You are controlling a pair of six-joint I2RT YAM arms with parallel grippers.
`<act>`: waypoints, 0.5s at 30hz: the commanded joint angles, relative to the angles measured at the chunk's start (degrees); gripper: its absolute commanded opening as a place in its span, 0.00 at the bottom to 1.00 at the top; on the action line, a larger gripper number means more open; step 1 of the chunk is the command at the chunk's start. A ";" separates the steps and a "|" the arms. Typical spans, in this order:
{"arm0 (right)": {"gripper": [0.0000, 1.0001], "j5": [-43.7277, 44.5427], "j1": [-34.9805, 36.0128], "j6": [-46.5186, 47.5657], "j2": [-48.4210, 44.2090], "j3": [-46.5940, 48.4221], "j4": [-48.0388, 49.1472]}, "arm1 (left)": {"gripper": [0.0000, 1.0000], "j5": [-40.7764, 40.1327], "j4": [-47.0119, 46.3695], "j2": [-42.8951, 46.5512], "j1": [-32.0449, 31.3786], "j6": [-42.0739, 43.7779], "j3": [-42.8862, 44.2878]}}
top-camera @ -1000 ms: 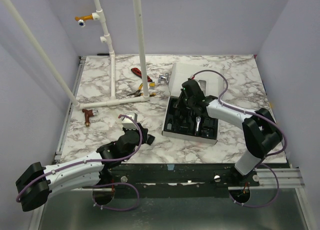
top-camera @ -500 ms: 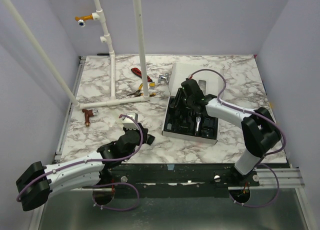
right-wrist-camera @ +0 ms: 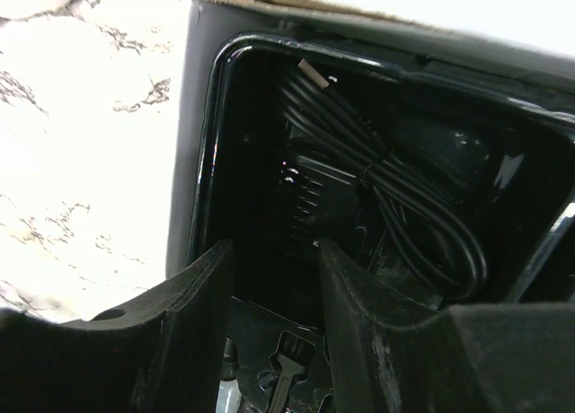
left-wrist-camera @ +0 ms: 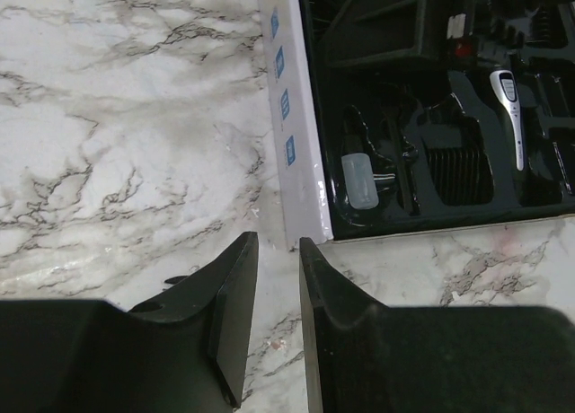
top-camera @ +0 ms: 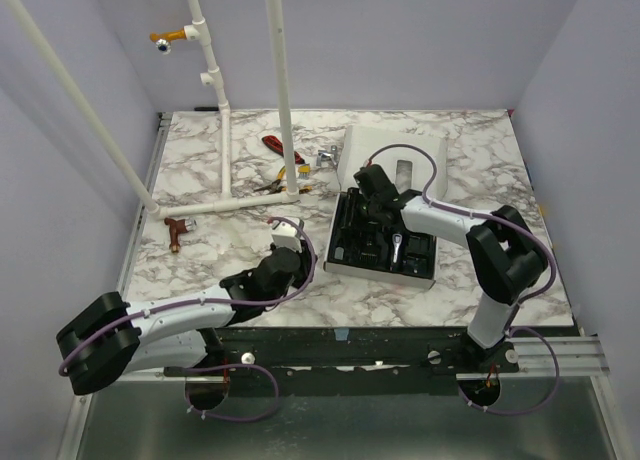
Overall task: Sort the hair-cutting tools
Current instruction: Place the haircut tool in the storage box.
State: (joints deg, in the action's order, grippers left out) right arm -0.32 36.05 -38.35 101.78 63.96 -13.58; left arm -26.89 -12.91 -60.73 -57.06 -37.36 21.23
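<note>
The left claw (left-wrist-camera: pixel 274 251) hangs just off a corner of the white box (left-wrist-camera: pixel 292 144), its fingers a narrow slit apart with nothing between them. Bare counter (left-wrist-camera: pixel 117 144) lies open to one side. The slim clipper (left-wrist-camera: pixel 510 103) and black guards (left-wrist-camera: pixel 458 166) lie in the box's tray. The right claw (right-wrist-camera: pixel 274 260), half parted and empty, sits over a corner pocket holding a coiled cable (right-wrist-camera: pixel 395 197), close to the rim.

The tray (left-wrist-camera: pixel 292 144) was cut off by the top and right edges of the left wrist view, and the clipper's (left-wrist-camera: pixel 510 117) lower end was lost in the dark. From above, the black pieces (top-camera: pixel 365 248) could not be told apart. The cable's (right-wrist-camera: pixel 386 197) other end could not be traced; compartments under the right gripper (right-wrist-camera: pixel 274 260) were blurred.
</note>
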 commanded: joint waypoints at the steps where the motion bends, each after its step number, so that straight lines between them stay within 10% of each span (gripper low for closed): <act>1: 0.44 -0.96 0.94 2.98 2.74 0.57 -3.82 | 0.27 4.29 -3.69 -3.30 0.44 1.85 2.85; 15: 0.01 2.09 1.21 0.85 -0.12 -1.92 -2.01 | 0.26 5.32 -3.53 -6.20 1.10 2.30 3.90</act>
State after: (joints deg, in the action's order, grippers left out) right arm 0.27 36.71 -36.53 103.22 63.55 -13.41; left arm -22.83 -15.38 -66.92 -56.47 -35.77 23.99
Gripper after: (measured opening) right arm 0.039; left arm 0.259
